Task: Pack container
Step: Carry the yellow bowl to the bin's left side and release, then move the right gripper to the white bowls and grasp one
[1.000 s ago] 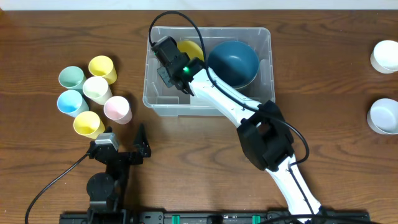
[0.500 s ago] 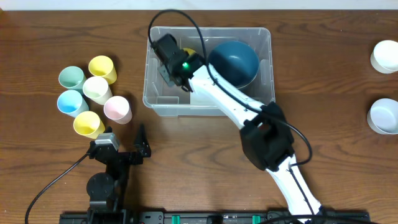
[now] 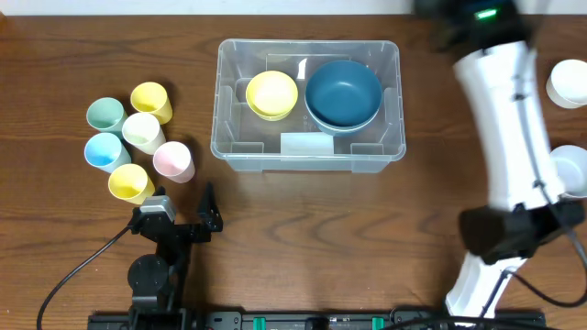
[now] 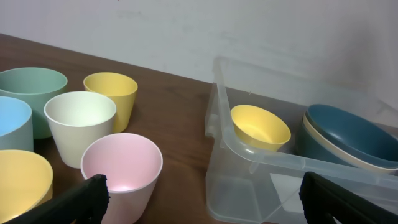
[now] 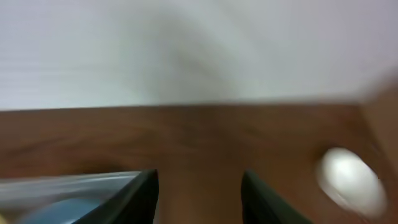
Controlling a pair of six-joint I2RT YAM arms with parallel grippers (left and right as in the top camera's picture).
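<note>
With the yellow bowl point(image 3: 272, 95) and blue bowl point(image 3: 343, 93) side by side in the container point(image 3: 307, 163), presumably sparing room, we keep both empty: right hand point(image 5: 198, 183) part-open, left hand point(image 4: 202, 190) wide

Left gripper point(image 4: 202, 190) low, jaws wide, right gripper point(image 5: 198, 182) blurred, jaws parted.

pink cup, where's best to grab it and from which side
Probably the rim, from above: the pink cup stands upright and open; one finger inside, one outside on its free right side. The cream cup and nearer yellow cup crowd its left.
</note>
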